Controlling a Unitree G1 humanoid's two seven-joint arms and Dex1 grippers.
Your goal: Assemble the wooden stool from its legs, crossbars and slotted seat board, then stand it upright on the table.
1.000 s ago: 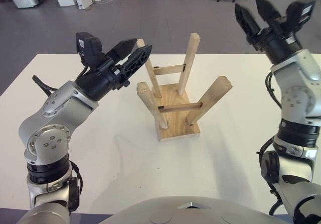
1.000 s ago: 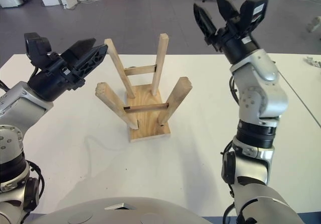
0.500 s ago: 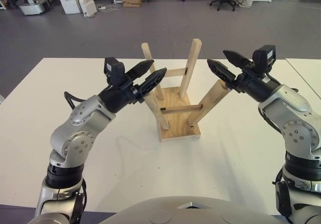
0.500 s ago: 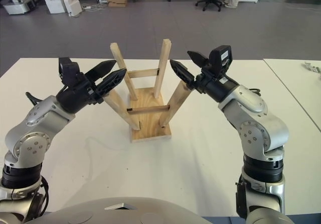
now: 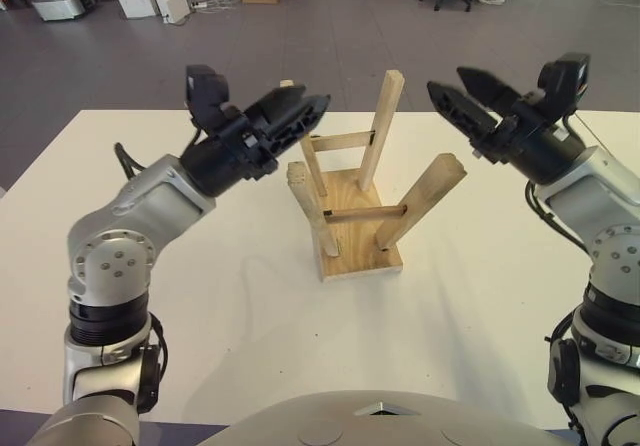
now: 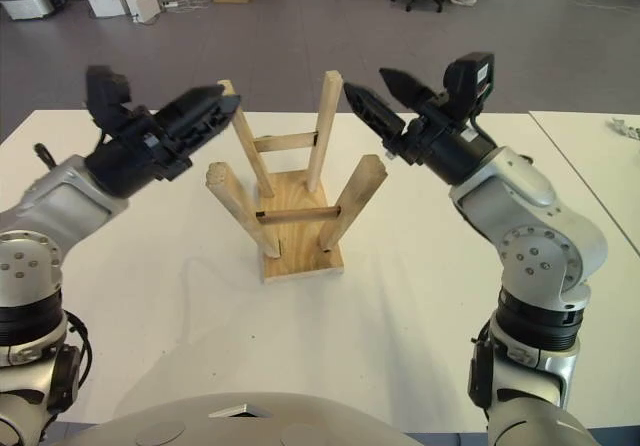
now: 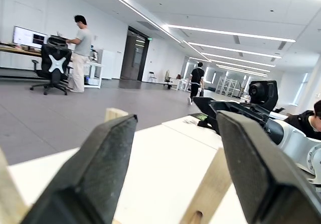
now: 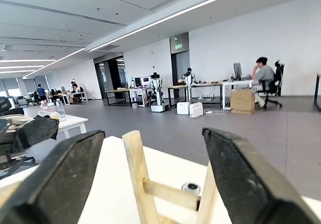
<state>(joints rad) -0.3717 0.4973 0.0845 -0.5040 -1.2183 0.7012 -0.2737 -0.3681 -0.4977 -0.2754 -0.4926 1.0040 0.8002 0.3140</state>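
Observation:
The wooden stool stands upside down mid-table. Its seat board (image 5: 358, 258) lies flat and four legs point up, joined by two crossbars (image 5: 340, 142) (image 5: 362, 212). My left gripper (image 5: 308, 112) is open, hovering beside the top of the far-left leg (image 5: 306, 158) without touching it. In the left wrist view its fingers (image 7: 90, 176) frame a leg tip (image 7: 116, 114). On the other side my right gripper (image 5: 446, 81) is open, above and beyond the near-right leg (image 5: 422, 199). The right wrist view looks between its fingers (image 8: 246, 176) at a leg (image 8: 138, 176) and a crossbar (image 8: 170, 191).
The white table (image 5: 200, 296) has bare surface in front of the stool and on both sides. A small round object (image 8: 189, 187) sits behind the stool. A second table (image 6: 615, 131) stands off to the right.
The right gripper came down a little to the level of the stool's leg tops. The left gripper moved in toward the far-left leg. The head camera shifted; the stool has not moved.

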